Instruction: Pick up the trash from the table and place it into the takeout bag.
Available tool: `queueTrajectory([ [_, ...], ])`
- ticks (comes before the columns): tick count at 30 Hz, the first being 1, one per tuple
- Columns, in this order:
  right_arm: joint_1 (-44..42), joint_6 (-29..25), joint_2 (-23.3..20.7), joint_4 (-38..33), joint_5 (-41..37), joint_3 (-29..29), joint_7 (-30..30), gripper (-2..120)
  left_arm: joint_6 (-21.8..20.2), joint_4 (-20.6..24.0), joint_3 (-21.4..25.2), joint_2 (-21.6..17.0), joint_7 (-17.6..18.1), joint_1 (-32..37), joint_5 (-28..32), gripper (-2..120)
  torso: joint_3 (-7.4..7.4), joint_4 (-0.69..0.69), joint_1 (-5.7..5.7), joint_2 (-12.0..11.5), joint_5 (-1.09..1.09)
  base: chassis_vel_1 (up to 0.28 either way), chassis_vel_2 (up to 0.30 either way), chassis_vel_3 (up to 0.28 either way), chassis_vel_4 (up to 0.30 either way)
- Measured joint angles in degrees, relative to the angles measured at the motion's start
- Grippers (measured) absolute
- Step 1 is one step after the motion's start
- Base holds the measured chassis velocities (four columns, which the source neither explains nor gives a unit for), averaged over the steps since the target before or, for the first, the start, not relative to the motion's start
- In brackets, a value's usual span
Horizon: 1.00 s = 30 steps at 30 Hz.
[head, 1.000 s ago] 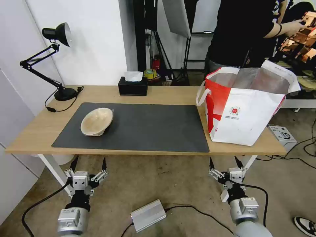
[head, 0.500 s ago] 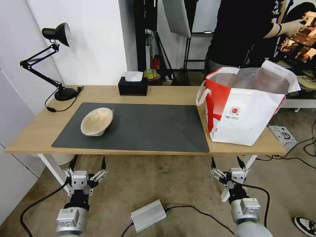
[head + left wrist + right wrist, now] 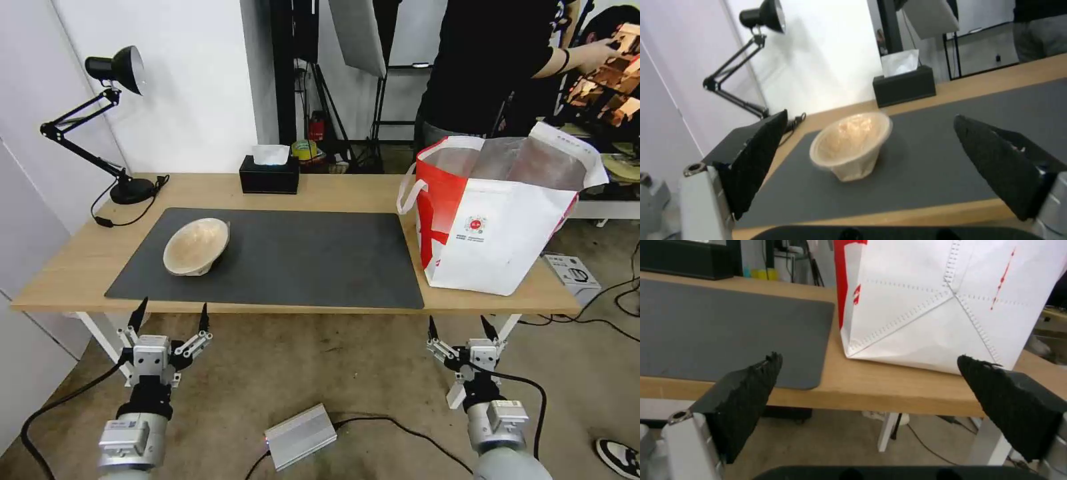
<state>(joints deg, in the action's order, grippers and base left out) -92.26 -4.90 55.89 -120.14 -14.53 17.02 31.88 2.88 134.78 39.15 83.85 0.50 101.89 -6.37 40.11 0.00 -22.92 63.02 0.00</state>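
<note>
Bowl [image 3: 197, 246] near lamp [image 3: 113, 127], tissue box [image 3: 269, 175]

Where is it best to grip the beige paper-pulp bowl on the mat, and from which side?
Probably at the raised rim of the beige paper-pulp bowl, coming from the table's front edge with the open left gripper. The bowl stands upright, its mouth turned up, so the rim's thin wall can pass between the fingers.
</note>
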Motion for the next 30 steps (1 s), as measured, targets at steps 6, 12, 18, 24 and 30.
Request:
queueTrajectory([
  [6,1.1,0.4,0.0,0.0,0.0,-1.0,0.0,100,-0.3,0.0,1.1,-4.0,-0.4,-1.8,0.1,100,0.0,0.01,0.0,0.0,0.0,0.0,0.0,0.0,0.0],
  [12,2.0,1.3,0.0,0.0,0.0,-1.7,-0.1,100,-0.4,-2.0,1.5,-9.1,-1.5,-4.7,0.4,100,0.0,-0.01,0.0,0.0,-0.01,0.0,0.0,0.0,0.0],
  [18,2.4,2.0,0.3,-0.1,0.0,-1.9,-0.2,100,-0.2,-6.0,1.2,-16.1,-2.3,-7.8,1.7,100,0.0,0.0,0.0,0.0,-0.01,0.0,0.0,0.0,0.0],
  [24,3.5,2.8,0.8,0.1,0.1,-2.6,-0.2,100,0.0,-9.2,0.8,-21.5,-3.8,-9.7,3.6,100,0.0,0.01,0.0,0.0,-0.01,0.0,0.0,0.0,0.0],
  [30,3.8,3.1,1.0,0.3,0.1,-2.8,-0.3,100,0.1,-12.7,0.4,-26.9,-5.1,-11.8,4.6,100,0.0,0.0,0.0,0.0,-0.01,0.0,0.0,0.0,0.0],
])
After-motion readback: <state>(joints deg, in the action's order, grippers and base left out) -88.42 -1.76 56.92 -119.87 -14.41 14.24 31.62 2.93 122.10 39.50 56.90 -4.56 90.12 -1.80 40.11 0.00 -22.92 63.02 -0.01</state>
